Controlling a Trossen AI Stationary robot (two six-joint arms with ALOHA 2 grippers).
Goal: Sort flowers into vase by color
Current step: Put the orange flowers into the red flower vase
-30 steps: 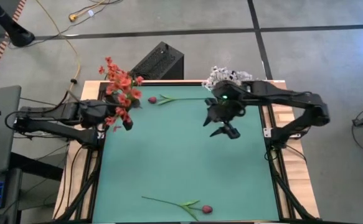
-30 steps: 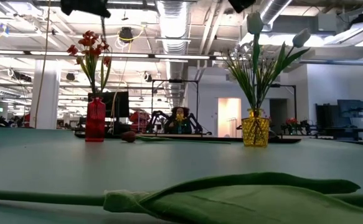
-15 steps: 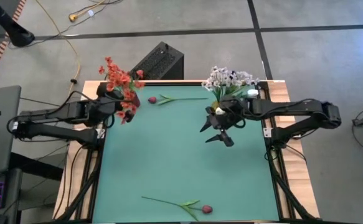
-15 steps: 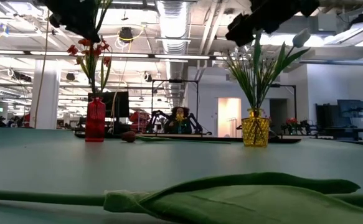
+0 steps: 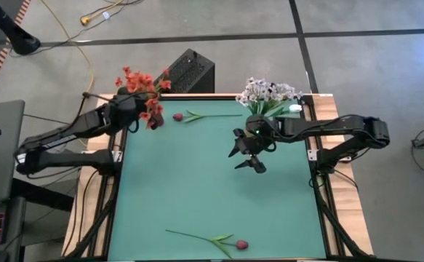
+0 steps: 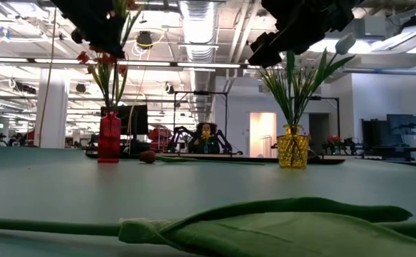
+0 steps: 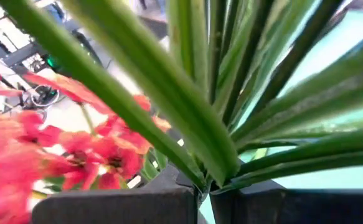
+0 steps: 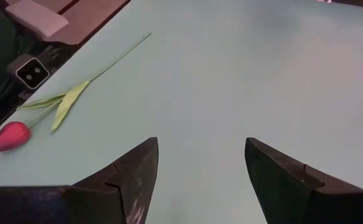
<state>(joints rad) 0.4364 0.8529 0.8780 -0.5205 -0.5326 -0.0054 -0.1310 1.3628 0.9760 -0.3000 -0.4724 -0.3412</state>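
My left gripper [image 5: 135,110] is at the table's far left corner, shut on an orange-red flower spray [image 5: 153,116], above the red vase [image 6: 109,137], which holds orange-red blossoms [image 6: 102,51]. In the left wrist view, green leaves [image 7: 187,118] fan out from the shut fingers. My right gripper [image 5: 249,151] hangs open over the table's far right part and holds nothing. A yellow vase [image 6: 292,146] at the far right holds white flowers [image 5: 268,92]. One pink bud flower [image 5: 178,116] lies on the table by the far edge. Another pink bud flower [image 5: 241,245] lies near the front edge. My left gripper pinches the spray's green stem [image 7: 205,180] between its two fingers, at the place where the long leaves spread out. The spray is lifted clear of the table. Its leaves and blossoms [image 7: 100,152] reach out beyond the fingertips.
A black box [image 5: 186,70] stands on the floor behind the table's far edge. Wooden rails [image 5: 342,196] run along the table's sides. In the low view the front flower's leaf [image 6: 265,221] fills the foreground. Between the two lying flowers is bare green tabletop [image 5: 197,182].
My left gripper has swung toward the table's far edge with the orange-red spray and now stands over the red vase. My right gripper, still open, has come down and drawn slightly toward the near left, uncovering the white flowers from above.
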